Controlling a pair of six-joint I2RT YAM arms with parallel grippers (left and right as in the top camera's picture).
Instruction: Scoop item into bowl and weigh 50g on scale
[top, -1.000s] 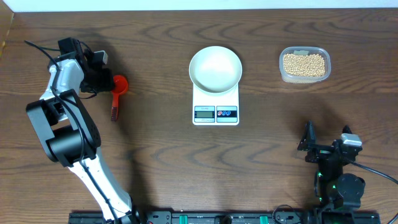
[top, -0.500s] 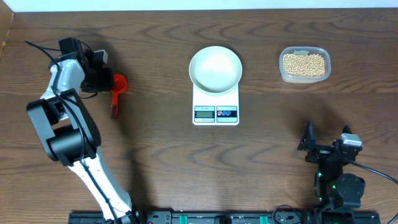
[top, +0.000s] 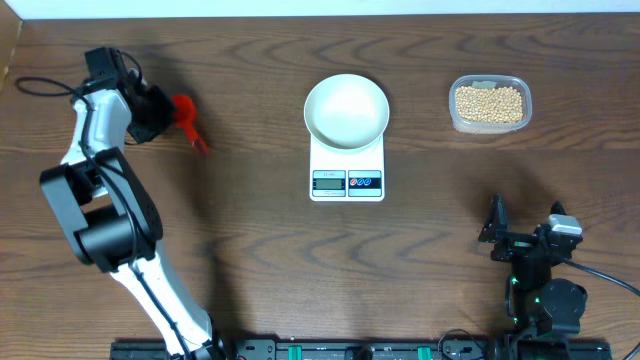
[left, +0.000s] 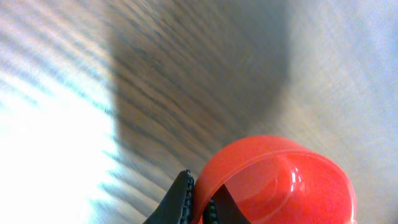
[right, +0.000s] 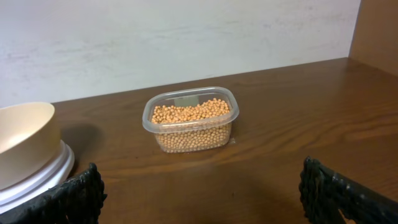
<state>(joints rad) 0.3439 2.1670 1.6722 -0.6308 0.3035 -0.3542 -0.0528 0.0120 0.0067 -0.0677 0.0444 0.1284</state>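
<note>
Red scoop (top: 186, 113) looks lifted at far left, its cup rim pinched by your left gripper (top: 165, 108); the right gripper (right: 199, 202) sits parked, jaws spread. That thin rim hold may let the scoop swivel or drop on the long carry to the beans (top: 488, 103) at far right. The scoop's long axis runs diagonally, with the handle slanting front-right from the cup. The bowl (top: 346, 108) sits empty on the scale (top: 347, 181).

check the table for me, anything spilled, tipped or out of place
Nothing spilled: the beans all sit inside the clear tub, and the bowl rests upright on the scale. One oddity: the left jaws pinch the red scoop by its cup rim, not its handle, which sticks out free.
</note>
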